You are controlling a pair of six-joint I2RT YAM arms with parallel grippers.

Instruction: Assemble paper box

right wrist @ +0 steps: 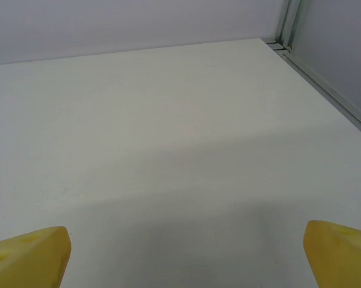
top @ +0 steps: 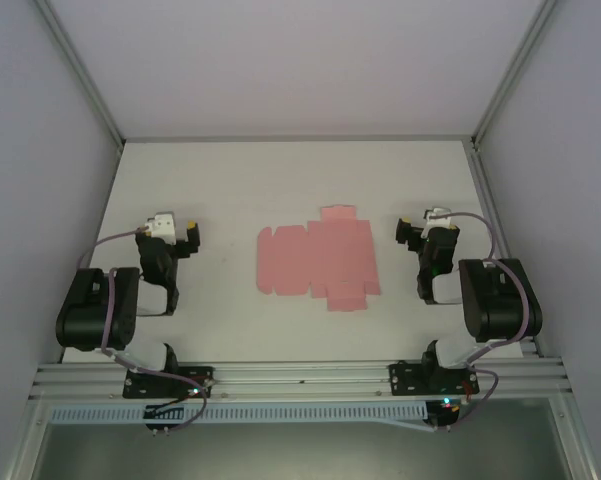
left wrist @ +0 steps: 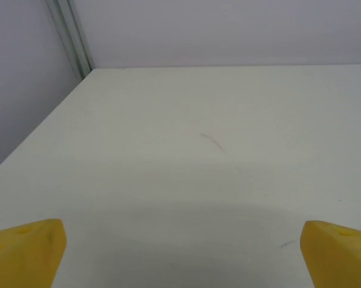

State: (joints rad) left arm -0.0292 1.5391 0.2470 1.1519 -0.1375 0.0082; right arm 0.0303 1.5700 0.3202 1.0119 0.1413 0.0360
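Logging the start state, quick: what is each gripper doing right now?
Left gripper: open, holding nothing.
Right gripper: open, holding nothing.

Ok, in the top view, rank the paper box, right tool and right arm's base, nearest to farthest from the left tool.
1. paper box, flat in the middle, just right of the left tool.
2. right tool, beyond the sheet's right edge.
3. right arm's base, near-right edge.
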